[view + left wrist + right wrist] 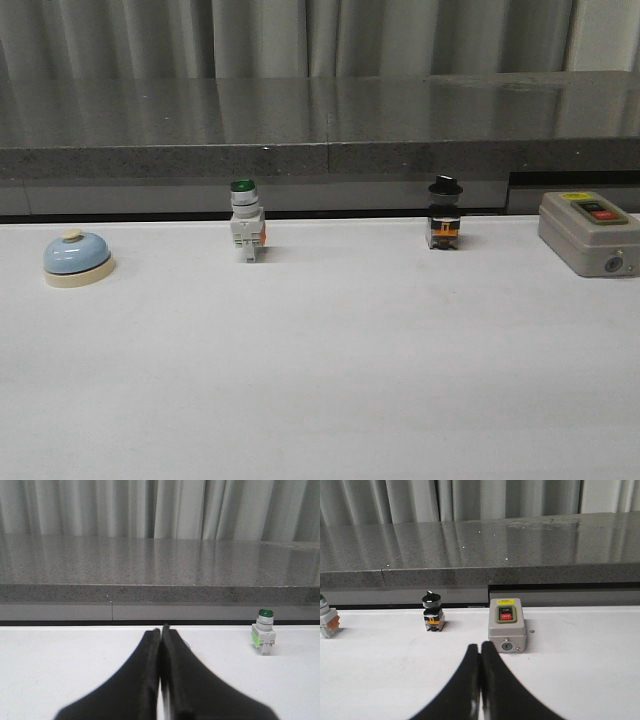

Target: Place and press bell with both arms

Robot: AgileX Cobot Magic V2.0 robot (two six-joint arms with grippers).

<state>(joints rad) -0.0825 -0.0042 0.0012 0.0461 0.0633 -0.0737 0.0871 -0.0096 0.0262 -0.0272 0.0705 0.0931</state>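
Observation:
The light-blue dome bell [76, 257] with cream base and knob sits on the white table at the far left in the front view. Neither arm shows in the front view. In the left wrist view my left gripper [161, 629] is shut and empty, high over the table; only a thin light-blue sliver of the bell [187, 644] shows behind its right finger. In the right wrist view my right gripper [480, 646] is shut and empty, well back from the grey box [506, 631].
A green-capped white pushbutton [246, 220] stands at the table's back left of centre, also in the left wrist view [263, 637]. A black-knobbed selector switch [444, 214] stands right of centre. The grey box with red and green buttons [589, 232] sits far right. A grey stone ledge [320, 140] runs behind.

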